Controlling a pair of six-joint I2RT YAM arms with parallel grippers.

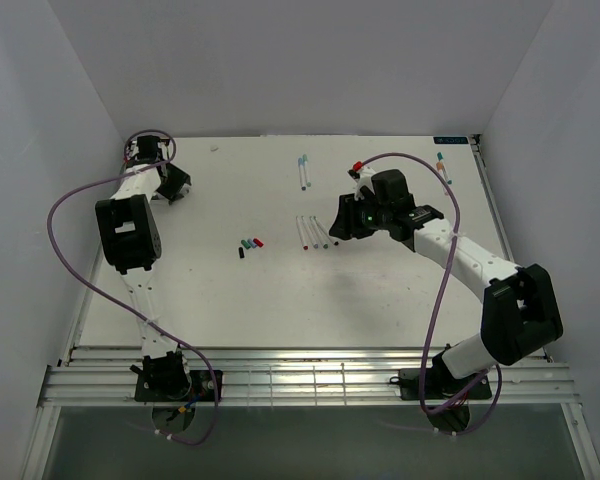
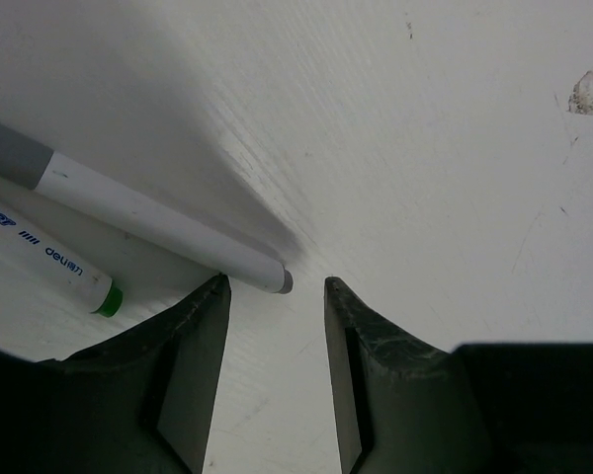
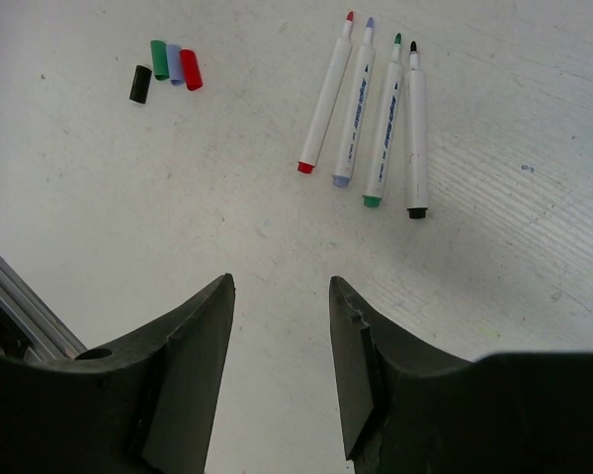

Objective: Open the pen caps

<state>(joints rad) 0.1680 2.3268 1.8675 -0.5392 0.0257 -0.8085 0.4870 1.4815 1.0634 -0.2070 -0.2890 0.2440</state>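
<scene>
Four loose pen caps, black point(image 3: 139, 83), green point(image 3: 159, 59), pale purple point(image 3: 175, 64) and red point(image 3: 191, 69), lie together on the white table point(image 1: 280, 300). Several uncapped white pens point(image 3: 376, 118) lie side by side to their right. My right gripper point(image 3: 281, 279) hovers open above bare table short of them, with nothing between its fingers. In the left wrist view a white pen point(image 2: 158, 222) with a grey cap point(image 2: 10, 148) lies next to a green-ended pen point(image 2: 49, 259). My left gripper point(image 2: 276, 279) is open, and the grey-capped pen's butt end lies just past its fingertips.
Two capped pens point(image 1: 303, 172) lie at the back centre, and two more point(image 1: 442, 168) at the back right. A red cable plug shows just behind the right gripper point(image 1: 342, 222). The left gripper point(image 1: 175, 182) is in the far left corner near the wall.
</scene>
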